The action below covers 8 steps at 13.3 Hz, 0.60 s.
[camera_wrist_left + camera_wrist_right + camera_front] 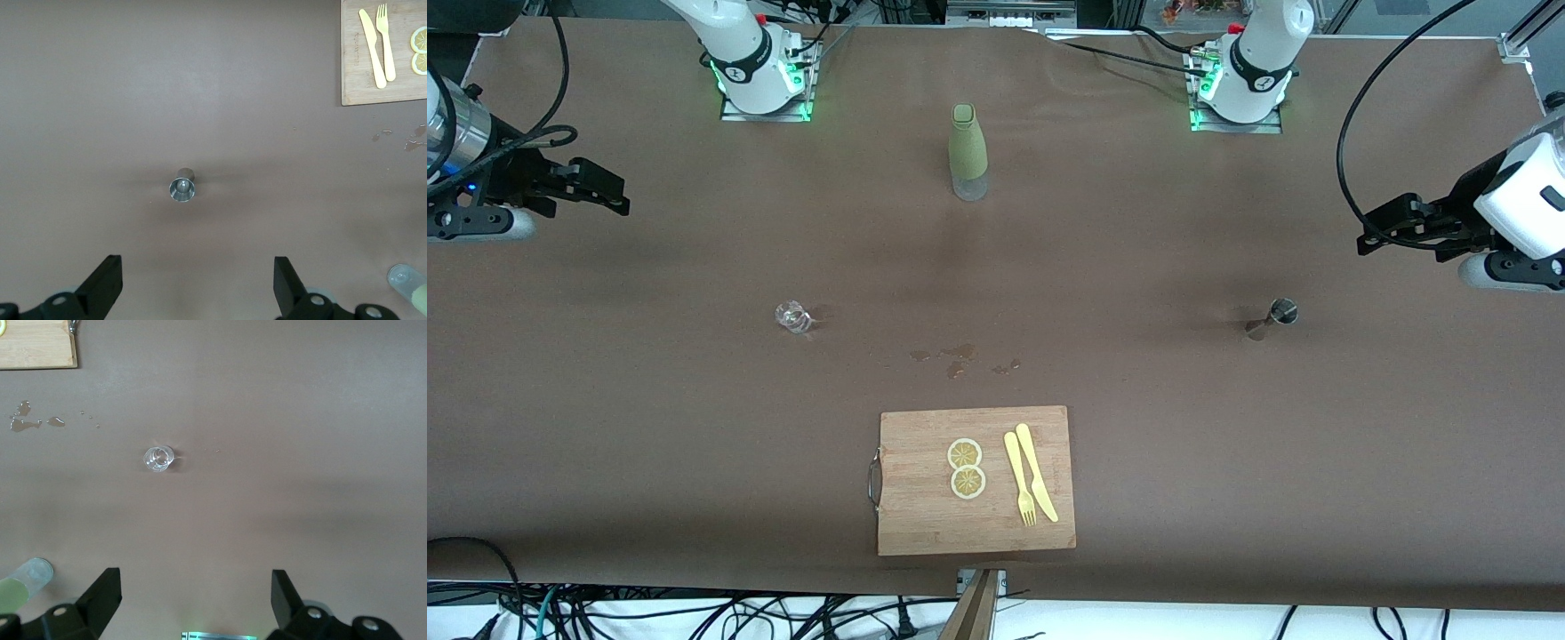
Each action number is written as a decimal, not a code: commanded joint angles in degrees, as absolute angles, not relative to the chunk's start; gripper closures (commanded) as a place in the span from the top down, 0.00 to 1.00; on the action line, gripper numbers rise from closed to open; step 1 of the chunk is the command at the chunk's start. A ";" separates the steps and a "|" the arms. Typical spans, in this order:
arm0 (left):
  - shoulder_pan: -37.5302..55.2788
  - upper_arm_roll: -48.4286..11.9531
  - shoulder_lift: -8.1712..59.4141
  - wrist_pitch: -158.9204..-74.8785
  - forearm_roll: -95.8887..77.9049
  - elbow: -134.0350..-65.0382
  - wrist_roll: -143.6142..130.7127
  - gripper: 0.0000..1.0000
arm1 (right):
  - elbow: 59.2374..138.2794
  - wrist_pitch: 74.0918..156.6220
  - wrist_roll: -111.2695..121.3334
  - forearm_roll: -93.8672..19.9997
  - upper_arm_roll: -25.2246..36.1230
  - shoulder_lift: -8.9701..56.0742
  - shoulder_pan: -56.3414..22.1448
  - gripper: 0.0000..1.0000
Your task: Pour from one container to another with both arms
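A green bottle (967, 151) with a clear base stands upright between the two arm bases. A small clear glass (792, 316) sits toward the right arm's end of the table, and a metal jigger (1279, 313) toward the left arm's end. My left gripper (1368, 242) hangs open over the bare table at its own end; its wrist view has the jigger (182, 188) ahead of the gripper (197, 280). My right gripper (618, 200) hangs open over its end; the glass (159, 458) lies ahead of that gripper (195, 597). Neither gripper holds anything.
A wooden cutting board (925, 524) with a metal handle lies near the front edge and carries two lemon slices (966, 468), a yellow knife and a fork (1024, 484). Small spilled drops (960, 360) mark the table between board and bottle. Cables trail along the table's edges.
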State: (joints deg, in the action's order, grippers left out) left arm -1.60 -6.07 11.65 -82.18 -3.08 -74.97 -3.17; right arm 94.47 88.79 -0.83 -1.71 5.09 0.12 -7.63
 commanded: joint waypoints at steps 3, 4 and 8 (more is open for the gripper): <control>-1.67 -6.33 11.25 -81.83 -1.49 -75.15 -2.11 1.00 | 93.52 87.98 -0.70 -2.02 5.36 -0.09 -7.65 1.00; -1.76 -6.33 11.34 -81.83 -1.58 -75.15 -2.02 1.00 | 93.60 87.89 -0.70 -2.02 5.62 -0.09 -7.65 1.00; -2.11 -6.15 11.34 -81.48 -2.37 -75.58 -1.93 1.00 | 92.82 88.42 -0.70 -2.02 5.54 0.52 -7.73 1.00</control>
State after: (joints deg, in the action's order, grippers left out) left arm -1.62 -6.04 11.66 -82.10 -3.08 -75.01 -3.16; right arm 94.33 88.88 -0.83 -1.71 5.40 0.14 -7.64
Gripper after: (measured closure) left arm 0.000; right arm 0.000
